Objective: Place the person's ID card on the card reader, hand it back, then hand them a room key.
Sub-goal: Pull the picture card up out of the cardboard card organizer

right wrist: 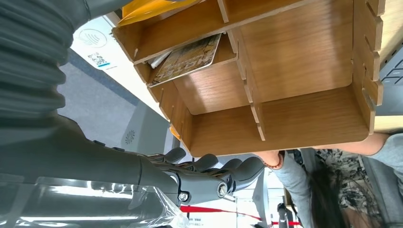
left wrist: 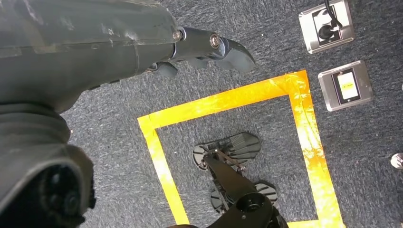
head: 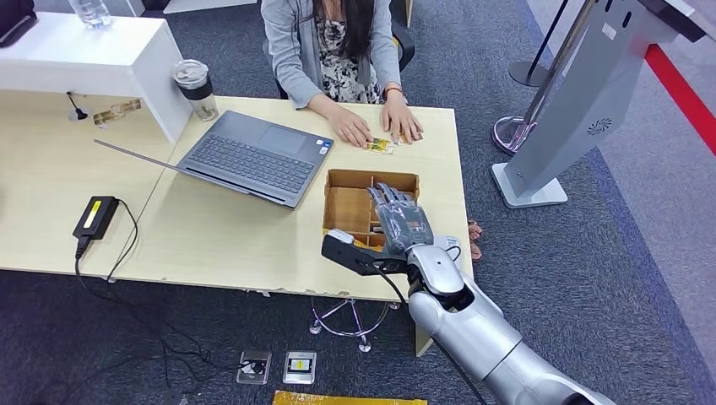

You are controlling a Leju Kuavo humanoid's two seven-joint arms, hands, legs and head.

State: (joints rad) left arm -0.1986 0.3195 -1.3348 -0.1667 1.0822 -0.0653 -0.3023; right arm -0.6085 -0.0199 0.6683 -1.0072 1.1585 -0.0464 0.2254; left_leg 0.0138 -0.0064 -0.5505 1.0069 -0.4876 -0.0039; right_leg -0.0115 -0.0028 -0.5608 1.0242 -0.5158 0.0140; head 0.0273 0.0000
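A person sits at the far side of the desk [head: 211, 236] with both hands on a small yellowish card [head: 382, 145]. A wooden compartment box [head: 348, 207] stands near the desk's right front; a patterned card [right wrist: 187, 59] lies in one compartment of the box [right wrist: 294, 118]. My right hand [head: 397, 215] hovers over the box's right side, its fingers [right wrist: 214, 173] stretched out and holding nothing. My left hand [left wrist: 209, 47] hangs over the carpet, empty. A black power adapter [head: 95, 215] with a yellow label lies at the desk's left, on a cable.
An open laptop [head: 253, 156] sits mid-desk, left of the box. A lidded cup [head: 196, 89] stands by a white counter [head: 84, 51]. A grey kiosk stand [head: 583, 110] rises right of the desk. Floor sockets [left wrist: 346, 85] and yellow tape [left wrist: 228, 102] mark the carpet.
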